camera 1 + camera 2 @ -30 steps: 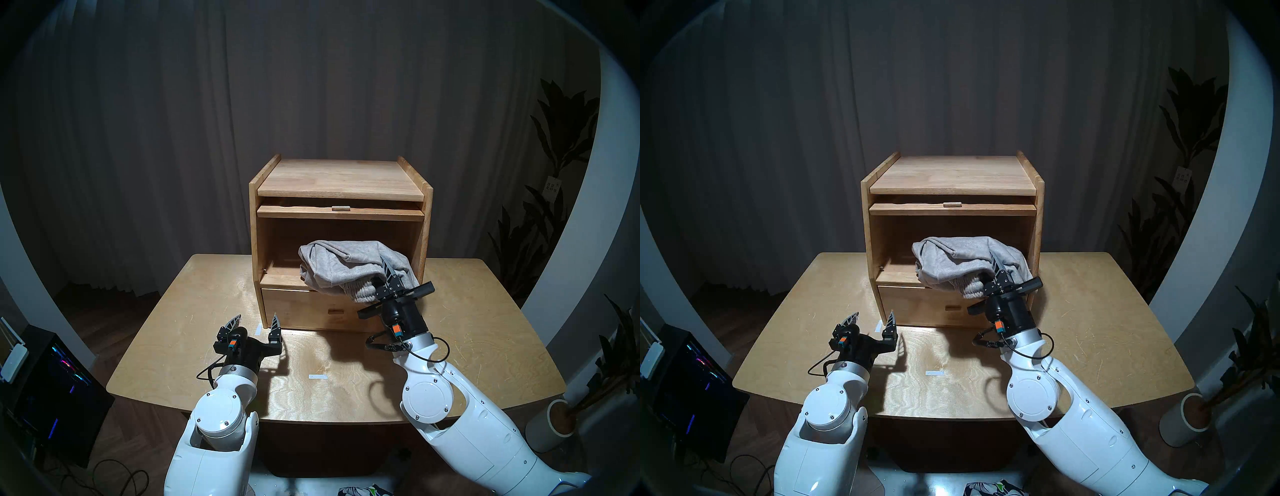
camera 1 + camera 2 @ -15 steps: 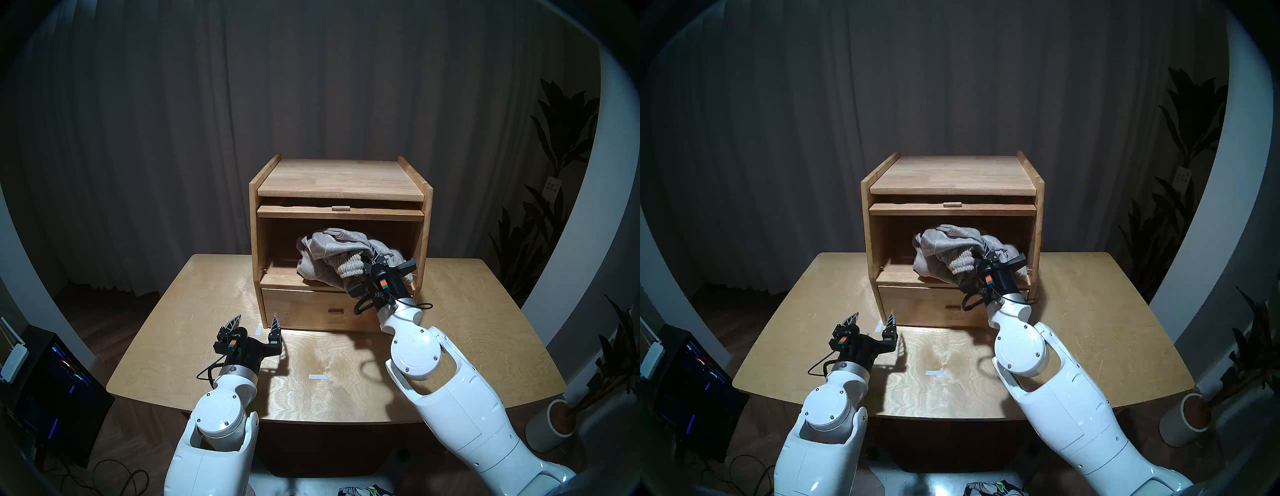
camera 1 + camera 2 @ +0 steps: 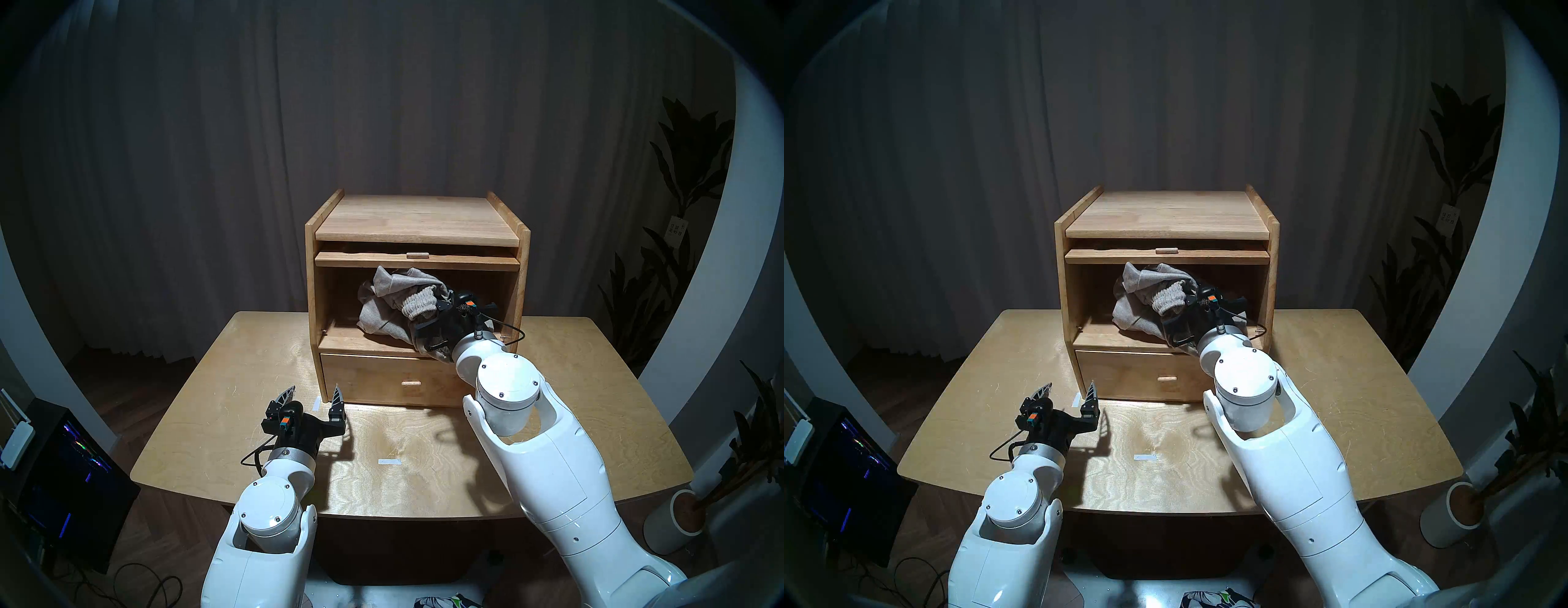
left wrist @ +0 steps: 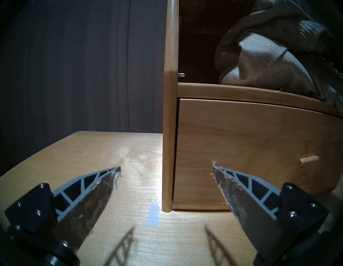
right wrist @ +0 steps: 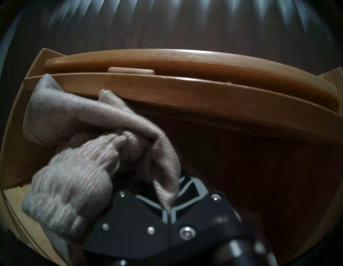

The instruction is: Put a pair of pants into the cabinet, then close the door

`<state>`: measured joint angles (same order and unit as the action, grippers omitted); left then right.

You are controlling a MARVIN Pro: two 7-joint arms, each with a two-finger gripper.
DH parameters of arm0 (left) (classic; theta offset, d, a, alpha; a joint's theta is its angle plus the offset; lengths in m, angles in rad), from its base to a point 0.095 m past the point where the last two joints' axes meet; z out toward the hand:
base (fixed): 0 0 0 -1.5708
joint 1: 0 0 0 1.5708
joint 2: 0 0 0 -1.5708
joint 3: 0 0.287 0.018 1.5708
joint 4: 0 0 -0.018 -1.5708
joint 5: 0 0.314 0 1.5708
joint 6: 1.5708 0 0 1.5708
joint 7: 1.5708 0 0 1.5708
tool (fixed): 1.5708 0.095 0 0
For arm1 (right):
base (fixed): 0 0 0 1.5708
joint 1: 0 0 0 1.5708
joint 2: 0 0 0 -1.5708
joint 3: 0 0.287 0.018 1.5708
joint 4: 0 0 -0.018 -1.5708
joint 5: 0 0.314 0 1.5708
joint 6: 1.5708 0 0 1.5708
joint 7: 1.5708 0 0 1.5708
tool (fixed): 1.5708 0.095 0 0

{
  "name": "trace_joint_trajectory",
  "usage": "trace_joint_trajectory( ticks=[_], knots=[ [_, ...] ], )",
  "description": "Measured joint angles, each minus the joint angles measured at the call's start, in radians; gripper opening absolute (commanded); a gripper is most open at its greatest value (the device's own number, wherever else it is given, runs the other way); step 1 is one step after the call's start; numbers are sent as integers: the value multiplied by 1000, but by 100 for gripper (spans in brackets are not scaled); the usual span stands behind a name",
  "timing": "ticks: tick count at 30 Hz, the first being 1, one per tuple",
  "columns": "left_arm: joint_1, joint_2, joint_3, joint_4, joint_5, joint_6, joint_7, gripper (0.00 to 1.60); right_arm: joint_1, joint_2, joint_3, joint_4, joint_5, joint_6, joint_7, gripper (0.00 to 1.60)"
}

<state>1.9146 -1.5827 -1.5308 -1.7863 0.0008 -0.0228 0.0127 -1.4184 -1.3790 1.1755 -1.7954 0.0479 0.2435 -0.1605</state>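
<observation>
The light-wood cabinet (image 3: 418, 220) stands at the table's back with its upper compartment open. The door (image 3: 418, 260) lies flat under the top, only its front edge and tab handle (image 5: 130, 70) showing. The grey pair of pants (image 3: 382, 314) is bunched inside the compartment, one ribbed cuff (image 5: 74, 176) on top and a fold hanging over the front lip. My right gripper (image 3: 445, 303) reaches into the opening, shut on the pants (image 5: 130, 120), its fingertips buried in cloth. My left gripper (image 3: 313, 392) hovers open and holding nothing by the cabinet's front left corner (image 4: 168, 167).
The drawer (image 3: 382, 378) below is shut, its peg knob (image 4: 309, 159) sticking out. White tape strips (image 3: 389, 462) mark the wooden table (image 3: 212, 403). A potted plant (image 3: 683, 518) stands off the right edge and a dark computer case off the left.
My right arm has pushed forward, carrying the pants from the cabinet's front lip into the upper compartment, and they bunched up. The left arm has not moved.
</observation>
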Motion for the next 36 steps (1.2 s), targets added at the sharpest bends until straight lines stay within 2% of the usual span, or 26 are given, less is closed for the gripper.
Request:
trace_joint_trajectory(
  ticks=[4, 10, 18, 34, 35, 36],
  knots=[
    [0, 0, 0, 0, 0, 0, 0, 160, 0, -15, -28, 45, -46, -68, -54, 0],
    [1, 0, 0, -1, 0, 0, 0, 160, 21, -45, -44, 136, -73, -161, -113, 0],
    [1, 0, 0, -1, 0, 0, 0, 160, 94, -95, -40, 291, -103, -273, -165, 0],
    [1, 0, 0, -1, 0, 0, 0, 160, 269, -162, 19, 561, -215, -342, -127, 0],
    [1, 0, 0, -1, 0, 0, 0, 160, 276, -163, 19, 571, -218, -345, -127, 60],
    [1, 0, 0, -1, 0, 0, 0, 160, 286, -164, 19, 585, -222, -350, -127, 94]
  ],
)
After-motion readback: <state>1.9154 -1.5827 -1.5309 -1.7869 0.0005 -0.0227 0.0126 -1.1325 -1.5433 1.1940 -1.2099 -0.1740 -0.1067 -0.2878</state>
